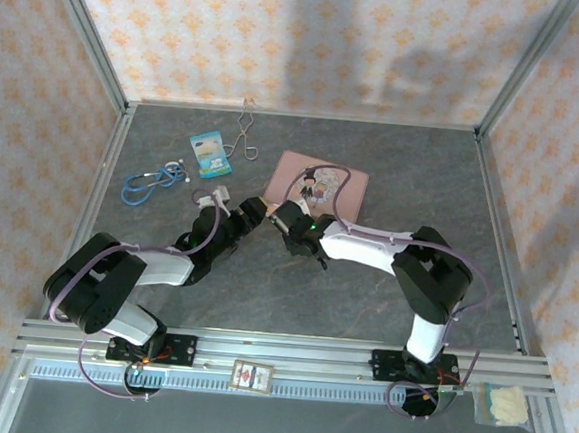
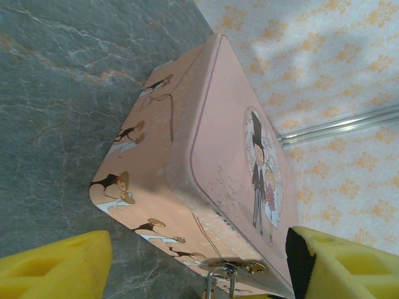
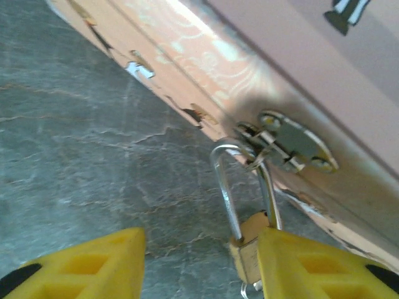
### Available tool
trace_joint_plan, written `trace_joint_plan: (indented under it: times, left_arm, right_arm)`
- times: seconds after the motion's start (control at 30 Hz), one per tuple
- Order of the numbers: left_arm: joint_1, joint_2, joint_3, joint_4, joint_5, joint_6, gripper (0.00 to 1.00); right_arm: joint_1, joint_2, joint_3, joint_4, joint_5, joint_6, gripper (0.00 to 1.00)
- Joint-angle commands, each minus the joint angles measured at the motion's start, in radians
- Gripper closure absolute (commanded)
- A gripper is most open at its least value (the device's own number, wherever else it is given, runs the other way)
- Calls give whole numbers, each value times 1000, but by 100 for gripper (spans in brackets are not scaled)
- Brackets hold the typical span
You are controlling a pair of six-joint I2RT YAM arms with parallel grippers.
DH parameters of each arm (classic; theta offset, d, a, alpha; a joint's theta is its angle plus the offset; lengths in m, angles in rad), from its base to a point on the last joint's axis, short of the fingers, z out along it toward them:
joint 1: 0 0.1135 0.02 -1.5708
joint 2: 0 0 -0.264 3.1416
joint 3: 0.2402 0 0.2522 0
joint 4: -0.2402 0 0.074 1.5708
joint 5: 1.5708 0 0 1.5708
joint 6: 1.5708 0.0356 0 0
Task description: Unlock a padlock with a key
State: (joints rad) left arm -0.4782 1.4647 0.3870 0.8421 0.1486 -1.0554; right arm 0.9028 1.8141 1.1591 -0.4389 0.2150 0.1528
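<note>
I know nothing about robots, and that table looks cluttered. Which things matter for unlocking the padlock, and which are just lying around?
Part of the job:
- brass padlock
- pink tin it hangs from
- the tin's metal hasp, holding the shackle

Just lying about:
- blue stethoscope
- blue packet
- wire tongs
- card on the front rail
- clear bag

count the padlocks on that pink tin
1. The padlock hangs from the clasp on the side of the pink tin, between the open fingers of the right hand. The tin's far sides are hidden, so another could be there.
</note>
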Motion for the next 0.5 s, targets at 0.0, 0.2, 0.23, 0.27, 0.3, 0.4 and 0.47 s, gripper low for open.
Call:
trace_joint_plan:
  times: [0.0,0.2,0.23,0.27,0.3,0.4,0.47]
  left_arm:
    - [12,16,-21,50,-6,-18,27]
    - [15,13,-32,62,-5,-26,27]
    - [16,14,-34,64,-6,-26,27]
    - [16,15,-35,68,-7,-27,27]
    - [16,17,-36,71,-7,-28,27]
    - [17,31,-34,85,1,-33,28]
    - [18,42,-33,93,9,-40,27]
  right_arm:
    - [2,43,35,-69,112,5,52]
    - [2,87,52,-89,151,17,56]
    - [2,89,46,-88,159,16,56]
    - [2,88,40,-87,167,16,56]
    - [2,89,32,-83,171,12,56]
    - [2,97,20,-78,177,1,56]
    - [2,101,21,-81,187,-3,57]
